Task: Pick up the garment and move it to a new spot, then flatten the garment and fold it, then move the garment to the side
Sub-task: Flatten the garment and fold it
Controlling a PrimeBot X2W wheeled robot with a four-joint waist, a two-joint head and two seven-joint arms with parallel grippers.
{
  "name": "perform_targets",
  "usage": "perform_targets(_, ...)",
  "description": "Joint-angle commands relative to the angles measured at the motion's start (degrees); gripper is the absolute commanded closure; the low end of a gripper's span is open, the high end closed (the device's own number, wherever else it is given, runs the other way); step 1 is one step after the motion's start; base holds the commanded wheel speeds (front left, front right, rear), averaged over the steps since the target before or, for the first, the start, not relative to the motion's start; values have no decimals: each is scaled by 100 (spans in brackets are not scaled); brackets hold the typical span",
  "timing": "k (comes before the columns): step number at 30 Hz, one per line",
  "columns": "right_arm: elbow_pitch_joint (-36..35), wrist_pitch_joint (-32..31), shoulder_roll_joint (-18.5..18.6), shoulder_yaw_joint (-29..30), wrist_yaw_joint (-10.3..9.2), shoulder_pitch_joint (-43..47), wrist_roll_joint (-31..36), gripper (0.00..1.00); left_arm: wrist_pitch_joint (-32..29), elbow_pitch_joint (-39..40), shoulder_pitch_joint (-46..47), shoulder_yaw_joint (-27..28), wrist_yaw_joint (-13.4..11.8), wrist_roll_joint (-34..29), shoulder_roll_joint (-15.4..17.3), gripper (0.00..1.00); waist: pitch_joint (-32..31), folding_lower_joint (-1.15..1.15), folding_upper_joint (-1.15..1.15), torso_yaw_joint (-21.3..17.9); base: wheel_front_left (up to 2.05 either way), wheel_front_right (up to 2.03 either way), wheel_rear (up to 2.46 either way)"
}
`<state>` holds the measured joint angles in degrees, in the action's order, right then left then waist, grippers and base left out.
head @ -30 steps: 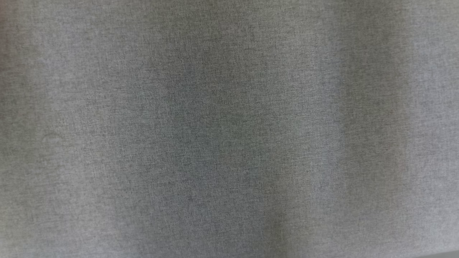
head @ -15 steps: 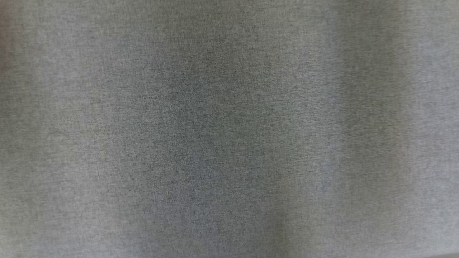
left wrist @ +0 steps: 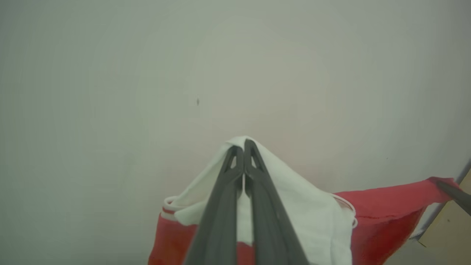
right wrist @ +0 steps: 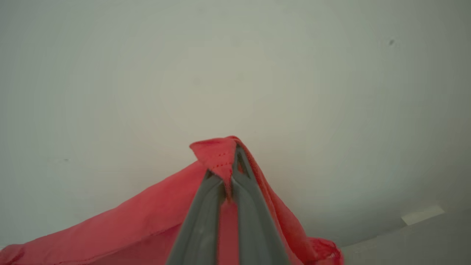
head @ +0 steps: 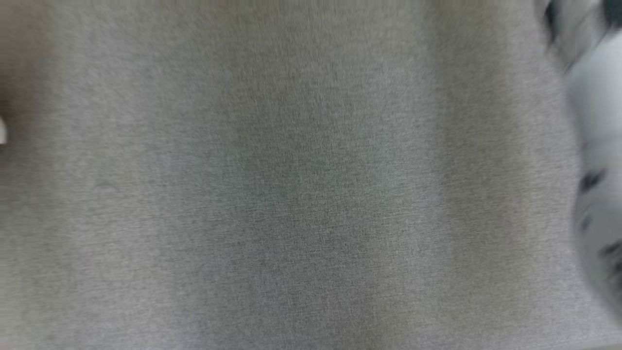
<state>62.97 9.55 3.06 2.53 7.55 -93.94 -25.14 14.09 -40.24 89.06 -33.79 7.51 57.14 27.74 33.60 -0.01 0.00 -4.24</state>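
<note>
Our left hand [left wrist: 243,146] is clamped shut on the white panel [left wrist: 309,206] of the red-and-white cloth garment [left wrist: 379,213] and our right hand [right wrist: 235,152] on a red hemmed corner [right wrist: 215,154], so it hangs stretched between them. We judge this the carry to a new spot; next we must lower it, corners kept apart, so it lands flat. Beneath us lies a blurred grey woven bench covering [head: 291,194], a plain pale surface [left wrist: 110,73] behind.

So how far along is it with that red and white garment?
Pickup looks done: the left pincer grips the white part of the red-and-white garment, the right pincer a red edge. In hand: it stretches between them, seemingly mid-move. Left: flattening, folding, setting aside.
</note>
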Motion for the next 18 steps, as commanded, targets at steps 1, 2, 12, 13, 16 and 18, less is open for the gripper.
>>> perform_targets(1, -127, -3, -16, -99, -14, 264, -117, 100, 43, 121, -289, 58, -18, 80, 62, 100, -370, 1, 0, 36, 0, 0, 0)
perform_targets(2, -309, -5, -15, -229, -14, 577, -286, 100, 74, 289, -620, 121, -59, 114, 103, 100, -471, 1, 0, 40, 0, 0, 0)
perform_targets(12, -2413, -334, 342, -927, -14, 3778, -1559, 100, 114, 2860, -4253, 1021, -1005, -102, 208, 100, -1119, 1, 0, 83, 0, 0, 0)
perform_targets(13, -2617, -330, 399, -918, -14, 4075, -1616, 100, 115, 3107, -4611, 1129, -1089, -146, 169, 100, -1176, 1, 0, 89, 0, 0, 0)
perform_targets(16, -3180, -415, 483, -782, -14, 4972, -1778, 100, 110, 3713, -5644, 1383, -1272, -308, 15, 100, -1366, 1, 0, 106, 0, 0, 0)
perform_targets(18, -3505, -491, 481, -614, -14, 5522, -1867, 100, 110, 3983, -6307, 1464, -1297, -378, -58, 100, -1483, 1, 0, 100, 0, 0, 0)
